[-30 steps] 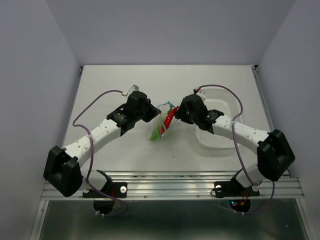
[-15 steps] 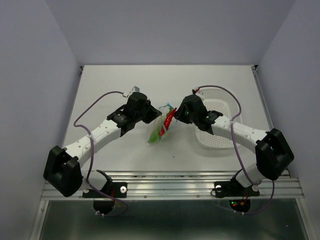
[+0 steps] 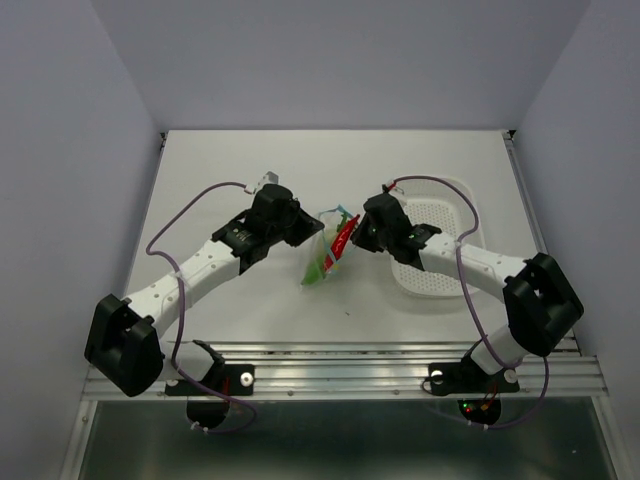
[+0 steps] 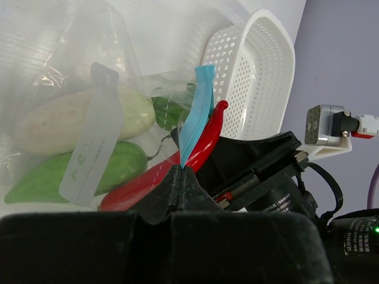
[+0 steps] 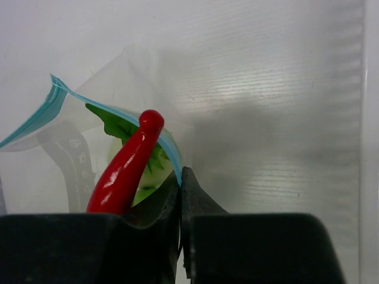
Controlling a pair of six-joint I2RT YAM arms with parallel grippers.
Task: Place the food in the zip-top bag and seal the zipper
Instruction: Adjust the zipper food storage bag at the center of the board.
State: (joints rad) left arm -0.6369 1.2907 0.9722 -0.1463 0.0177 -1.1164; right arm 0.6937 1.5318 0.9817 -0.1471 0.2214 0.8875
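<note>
Pinching the blue zipper (image 4: 200, 100) of the zip-top bag (image 4: 53, 53) mid-table, left claw (image 4: 180, 173) and right claw (image 5: 180, 177) are both closed on it. Radish (image 4: 71, 121) and green pod (image 4: 77, 174) lie inside; the red chili (image 5: 127, 165) seems to poke out at its tip, so sealing is not yet done.

Soft, even light is falling from above onto the white tabletop (image 3: 250, 160), and the white robot arms (image 3: 200, 265) are casting only faint, diffuse shadows. In the left wrist view glare is washing out the clear crinkly plastic bag (image 4: 53, 47), while the black left gripper (image 4: 179, 177) is looming dark and blurred. In the right wrist view a highlight is gleaming on the glossy red toy chili (image 5: 124, 165) beside a spreading grey shadow.
</note>
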